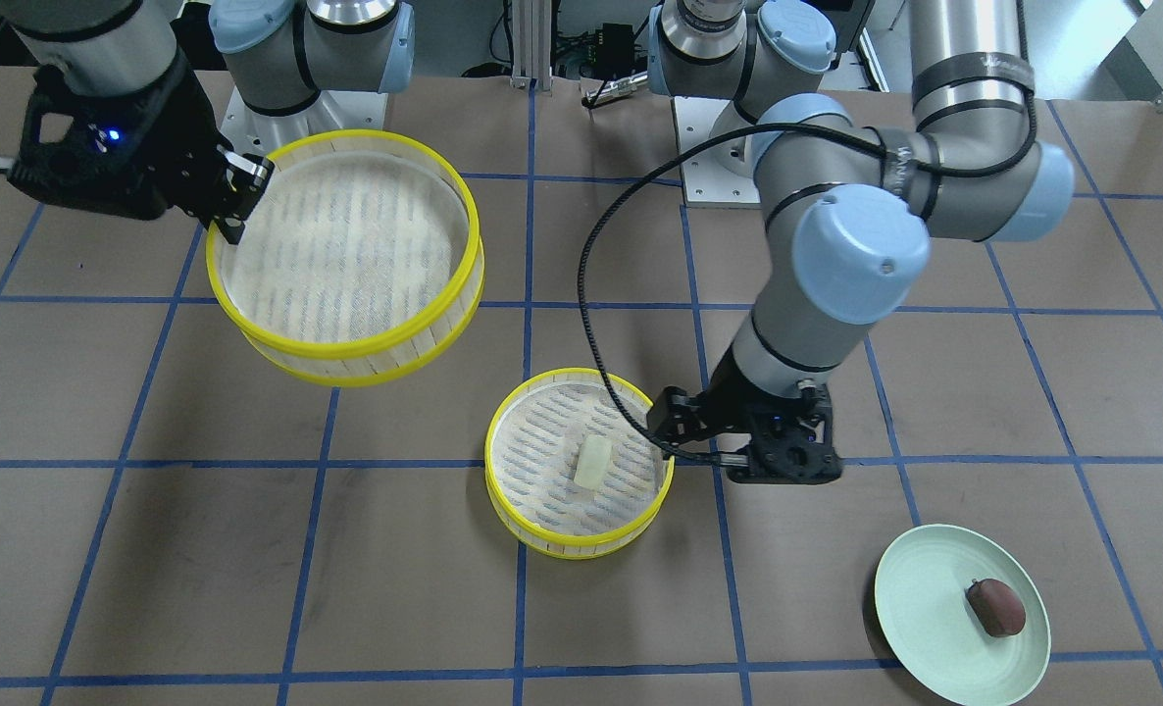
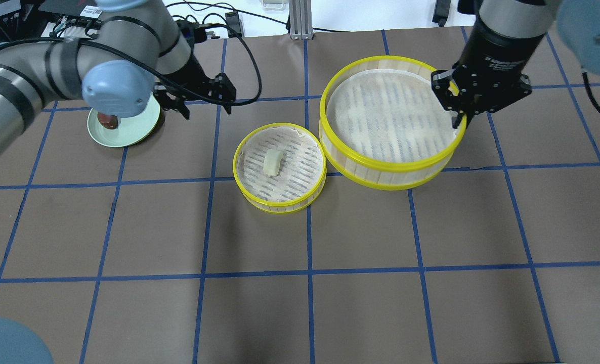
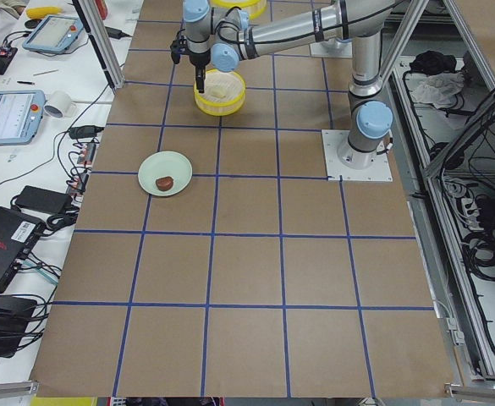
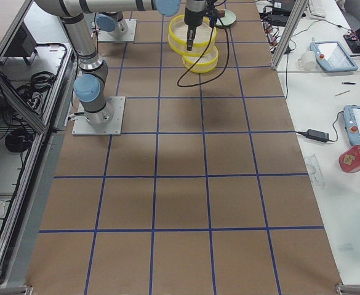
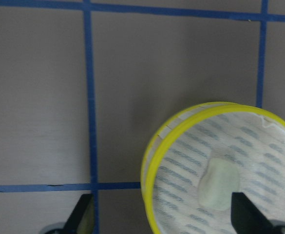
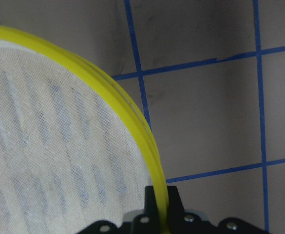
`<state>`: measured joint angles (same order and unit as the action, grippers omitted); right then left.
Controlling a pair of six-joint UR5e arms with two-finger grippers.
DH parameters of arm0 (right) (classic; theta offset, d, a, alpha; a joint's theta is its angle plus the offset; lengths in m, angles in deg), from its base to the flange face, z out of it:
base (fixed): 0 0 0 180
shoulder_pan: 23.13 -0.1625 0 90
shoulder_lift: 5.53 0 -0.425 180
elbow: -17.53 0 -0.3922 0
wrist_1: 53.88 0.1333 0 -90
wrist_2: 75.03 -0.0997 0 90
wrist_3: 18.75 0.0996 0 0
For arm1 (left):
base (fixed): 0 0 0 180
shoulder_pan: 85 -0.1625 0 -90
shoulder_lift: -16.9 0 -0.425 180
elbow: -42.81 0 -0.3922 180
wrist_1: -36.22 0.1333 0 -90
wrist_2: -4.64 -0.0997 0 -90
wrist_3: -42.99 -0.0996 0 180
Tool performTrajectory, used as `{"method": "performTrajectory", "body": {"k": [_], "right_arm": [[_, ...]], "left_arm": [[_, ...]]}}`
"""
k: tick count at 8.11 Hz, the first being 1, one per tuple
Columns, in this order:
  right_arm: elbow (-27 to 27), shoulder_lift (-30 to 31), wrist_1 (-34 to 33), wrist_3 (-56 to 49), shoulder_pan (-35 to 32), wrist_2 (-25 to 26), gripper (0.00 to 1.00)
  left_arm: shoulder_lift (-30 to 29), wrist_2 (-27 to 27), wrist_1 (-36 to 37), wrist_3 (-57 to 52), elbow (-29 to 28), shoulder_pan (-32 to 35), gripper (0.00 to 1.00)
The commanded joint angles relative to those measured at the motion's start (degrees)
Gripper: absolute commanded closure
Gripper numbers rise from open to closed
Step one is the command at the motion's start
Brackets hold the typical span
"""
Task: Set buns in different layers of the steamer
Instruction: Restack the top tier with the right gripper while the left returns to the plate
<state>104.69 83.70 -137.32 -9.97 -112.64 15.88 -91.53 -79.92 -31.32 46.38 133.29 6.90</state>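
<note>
A steamer tray (image 1: 562, 539) stands on the table with the cream-yellow bun (image 1: 592, 461) on its mesh floor; it also shows in the overhead view (image 2: 280, 205). My left gripper (image 1: 783, 466) is open and empty, above the table just beside this tray. In its wrist view the fingers (image 5: 84, 217) straddle the tray's rim (image 5: 149, 165), and the bun (image 5: 220, 185) lies near one finger. My right gripper (image 2: 457, 119) is shut on the rim of the second steamer tray (image 2: 381, 162), held empty above the table. The reddish-brown bun (image 1: 996, 606) lies on the mint-green plate (image 1: 925, 588).
The brown table cover carries a blue tape grid. The plate (image 2: 133, 129) sits on my left side, partly hidden by my left arm in the overhead view. A black cable (image 1: 591, 294) loops from the left arm over the table. The arm bases stand at the robot's edge.
</note>
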Motion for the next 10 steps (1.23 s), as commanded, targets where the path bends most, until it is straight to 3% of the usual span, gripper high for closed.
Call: {"method": "performTrajectory", "body": {"k": [1, 3, 5, 8, 10], "right_arm": [[-4.53, -12.55, -7.83, 9.21, -7.84, -0.03, 1.00], [-4.72, -18.80, -13.47, 13.87, -13.65, 0.06, 1.00], [-4.63, -23.21, -19.37, 17.06, -15.69, -0.03, 1.00], [-4.54, -27.87, -23.95, 19.52, -18.94, -0.03, 1.00], [-4.02, -27.88, -23.78, 19.17, -19.47, -0.03, 1.00]], "left_arm": [[0.50, -5.69, -0.76, -11.35, -0.75, -10.83, 0.00], [-0.90, -5.79, -0.58, -14.29, -0.66, -16.63, 0.00], [-4.14, -5.88, 7.02, -13.94, -0.57, -20.78, 0.00], [-11.96, -5.62, 18.90, -13.24, -0.57, -21.68, 0.00], [-15.57, -5.88, 22.70, -13.23, -0.75, -21.85, 0.00]]}}
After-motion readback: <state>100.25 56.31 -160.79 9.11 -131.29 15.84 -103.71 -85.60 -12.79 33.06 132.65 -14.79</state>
